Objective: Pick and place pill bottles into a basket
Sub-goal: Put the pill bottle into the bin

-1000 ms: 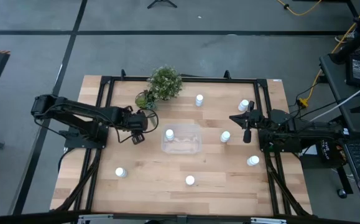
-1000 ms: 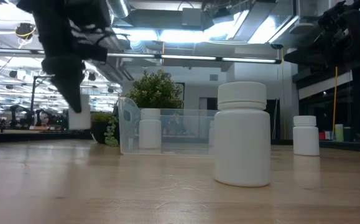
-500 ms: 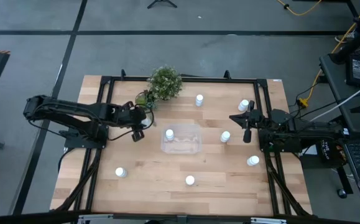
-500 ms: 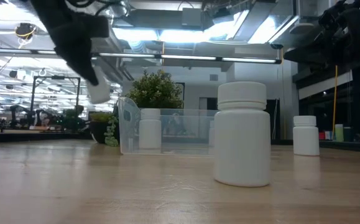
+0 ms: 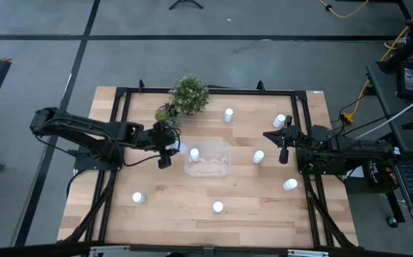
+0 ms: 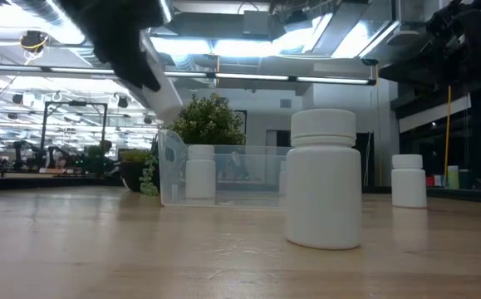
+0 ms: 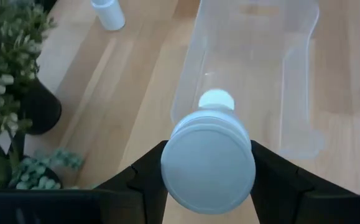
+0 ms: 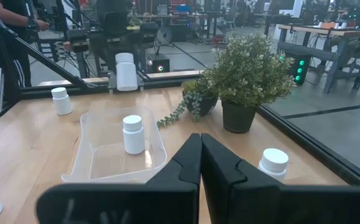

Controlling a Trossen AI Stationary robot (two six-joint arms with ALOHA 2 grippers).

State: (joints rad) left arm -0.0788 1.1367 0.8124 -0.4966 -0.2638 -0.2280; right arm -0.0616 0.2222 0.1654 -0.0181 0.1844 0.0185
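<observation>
Right now the left gripper (image 5: 167, 148) hangs above the table just beside the basket's (image 5: 222, 170) left end, clamped on a bottle (image 7: 208, 160) held tilted between its fingers (image 7: 143, 176). From the left wrist the held bottle's flat end fills the middle, with the basket past it and one bottle (image 7: 216, 100) upright inside. From table height the held bottle (image 6: 164, 98) slants in the air, up near the plant (image 6: 210, 119), above the basket's (image 6: 170, 174) left wall.

One bottle (image 5: 195, 153) stands in the basket, at its left end; the right wrist view shows it (image 8: 133, 133) upright on the clear floor.

Six more bottles stand loose on the wood: one (image 5: 228, 114) at the back beside the plant (image 5: 189, 94), one (image 5: 279, 121) at the back right, one (image 5: 258, 156) just right of the basket, one (image 5: 289, 185) near the right edge, one (image 5: 217, 207) at the front, one (image 5: 138, 198) front left.

Over on the right, the right gripper (image 5: 283, 145) waits with its jaws pressed together on nothing, between the back-right bottle and the one beside the basket.
</observation>
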